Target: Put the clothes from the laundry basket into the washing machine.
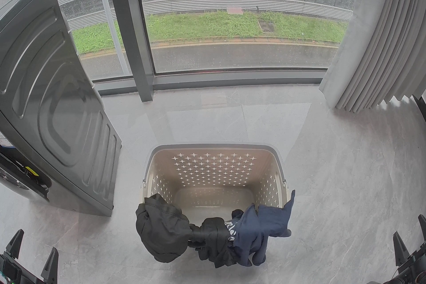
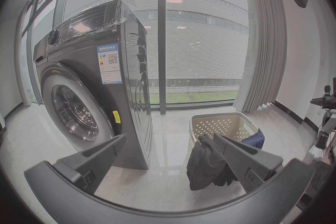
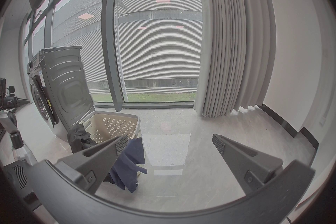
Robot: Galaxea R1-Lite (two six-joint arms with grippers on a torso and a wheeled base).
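A beige laundry basket (image 1: 213,165) stands on the floor in front of me, also seen as the basket (image 2: 224,125) and the basket (image 3: 110,125). Black clothes (image 1: 164,227) and a navy garment (image 1: 262,227) hang over its near rim, the black clothes (image 2: 206,165) and the navy garment (image 3: 127,163) draping outside. The dark grey washing machine (image 1: 53,107) stands to the left, its round door (image 2: 75,112) facing away from the basket. My left gripper (image 1: 32,251) (image 2: 168,142) is open, low at the near left. My right gripper (image 1: 410,236) (image 3: 168,142) is open at the near right.
A floor-to-ceiling window with a grey pillar (image 1: 133,32) runs along the back. A grey curtain (image 1: 377,32) hangs at the back right. Pale tiled floor (image 1: 346,174) spreads around the basket.
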